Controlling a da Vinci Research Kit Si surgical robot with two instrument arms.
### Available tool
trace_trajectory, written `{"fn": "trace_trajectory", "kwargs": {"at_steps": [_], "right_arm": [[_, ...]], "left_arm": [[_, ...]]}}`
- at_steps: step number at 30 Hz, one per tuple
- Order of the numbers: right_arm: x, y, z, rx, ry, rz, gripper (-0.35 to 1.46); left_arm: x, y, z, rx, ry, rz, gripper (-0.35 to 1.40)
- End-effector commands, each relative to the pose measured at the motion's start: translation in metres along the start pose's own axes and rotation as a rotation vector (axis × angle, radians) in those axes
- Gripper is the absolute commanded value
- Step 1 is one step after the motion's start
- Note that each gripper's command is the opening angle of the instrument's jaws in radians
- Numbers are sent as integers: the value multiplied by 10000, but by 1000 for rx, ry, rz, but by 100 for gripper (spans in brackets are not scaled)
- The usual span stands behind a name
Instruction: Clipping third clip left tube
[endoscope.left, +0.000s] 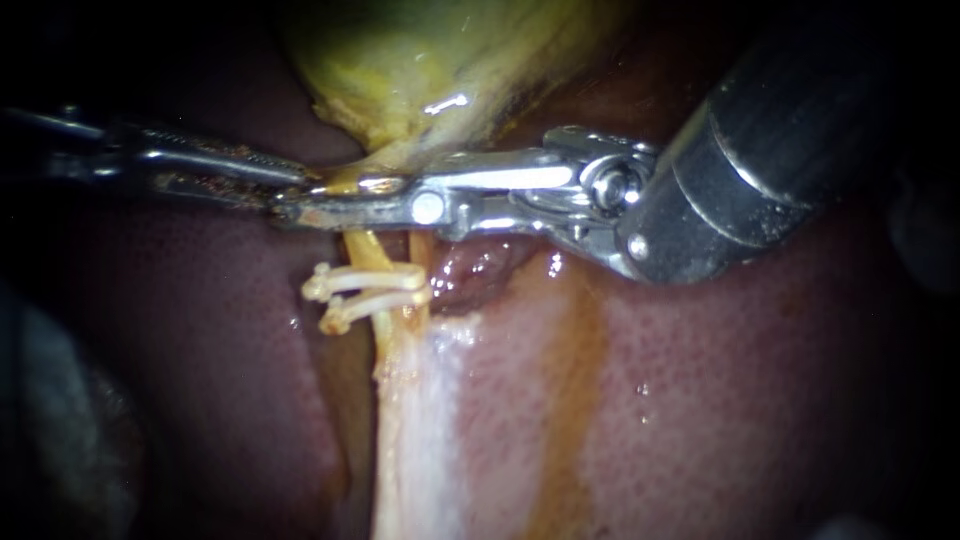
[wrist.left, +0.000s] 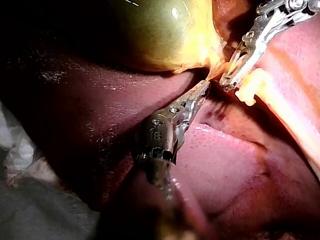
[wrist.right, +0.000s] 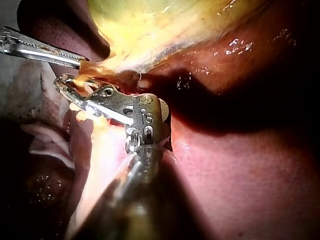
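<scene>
Both instruments grip: left instrument (endoscope.left: 300, 182) the gallbladder (endoscope.left: 420, 60), right instrument (endoscope.left: 318, 200) the left tube (endoscope.left: 367, 248).

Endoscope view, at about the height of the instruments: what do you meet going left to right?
Left instrument, shut on the gallbladder → two clips on the tube, just below that line → right instrument's wrist → its shaft.

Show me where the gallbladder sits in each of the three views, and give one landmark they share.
Endoscope view: the gallbladder fills the upper middle, above the left instrument and the right instrument.
Left wrist view: it lies ahead of the left instrument, whose tip reaches its narrow end.
Right wrist view: it lies ahead of the right instrument, beyond its tip.
Shared landmark: the left instrument's tip at the gallbladder's narrow yellow end.
</scene>
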Motion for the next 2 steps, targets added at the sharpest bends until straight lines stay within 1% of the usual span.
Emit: {"fn": "trace_trajectory", "kwargs": {"at_steps": [1,2], "right_arm": [[0,0,0,0,0,0,-35],[0,1,0,0,0,6,-35]], "left_arm": [[0,0,0,1,0,0,-35],[0,0,0,1,0,0,-35]]}}
